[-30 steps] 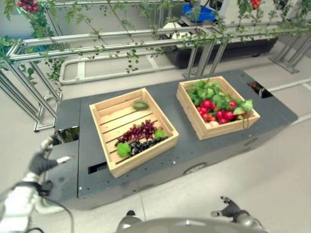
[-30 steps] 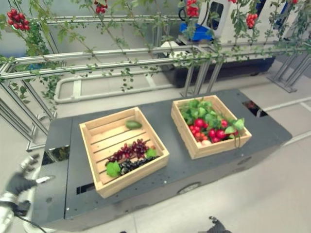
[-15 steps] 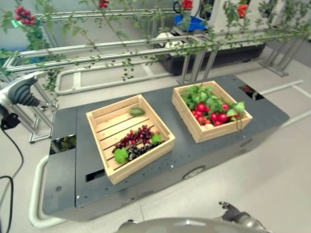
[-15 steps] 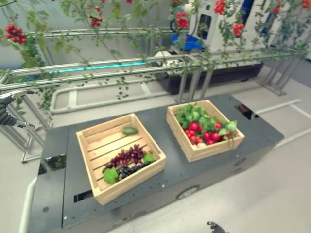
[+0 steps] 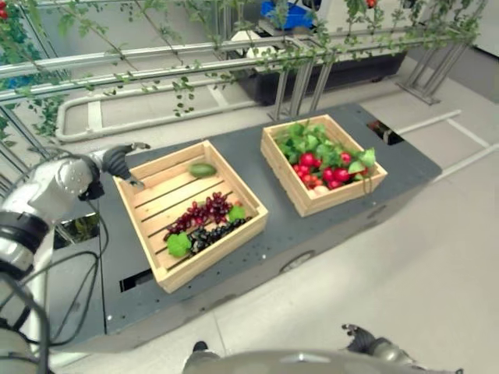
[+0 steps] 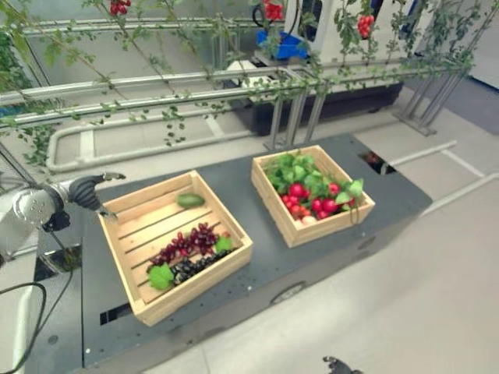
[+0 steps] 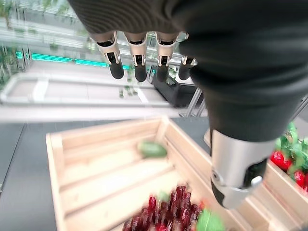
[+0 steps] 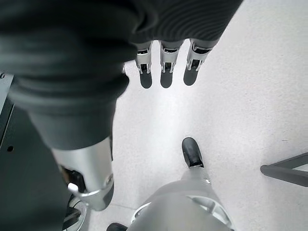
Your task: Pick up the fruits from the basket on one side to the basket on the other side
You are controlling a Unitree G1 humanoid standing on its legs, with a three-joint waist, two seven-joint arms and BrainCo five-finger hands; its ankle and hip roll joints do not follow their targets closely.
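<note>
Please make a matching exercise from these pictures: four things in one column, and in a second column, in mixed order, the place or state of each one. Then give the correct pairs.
Things:
1. left robot hand
2. right robot hand
3. green fruit
4. red fruits with green leaves

Places or states:
A. in the right wooden crate
B. open, above the far left corner of the left wooden crate
C. alone at the far end of the left wooden crate, apart from the grapes
D. open, hanging low over the floor, holding nothing

Pairs: 1-B, 2-D, 3-C, 4-A
</note>
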